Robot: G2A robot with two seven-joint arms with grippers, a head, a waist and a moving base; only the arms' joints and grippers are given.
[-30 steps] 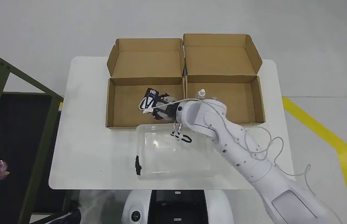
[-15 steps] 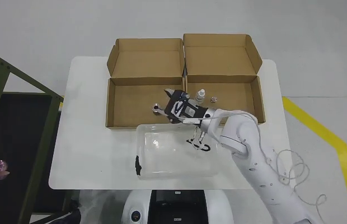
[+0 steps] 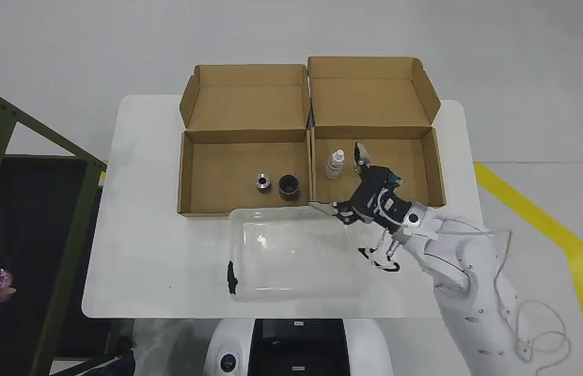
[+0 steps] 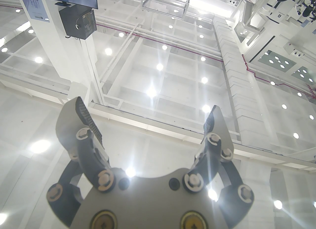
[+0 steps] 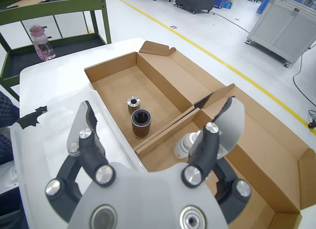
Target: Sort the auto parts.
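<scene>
Well, the right gripper is hanging open with nothing between its spread fingers, above the near left corner of the right-hand brown cardboard box. One of its fingers is reaching over the floor of that box and the other is sitting over the near wall, beside the clear plastic bin. The two open boxes are lying side by side at the far part of the white table, their lids folded back, and the bin is touching their near walls.

Inside the left-hand brown cardboard box, a small silver slotted metal cylinder and a dark, hollow metal sleeve are standing upright just beside each other, close to the near wall. A small white plastic bottle is resting in the right-hand box, near its left wall and just beside the gripper. A scrap of black tape is sticking to the bin's left rim.

The left gripper is pointing up at the ceiling lights, fingers parted and carrying nothing.
</scene>
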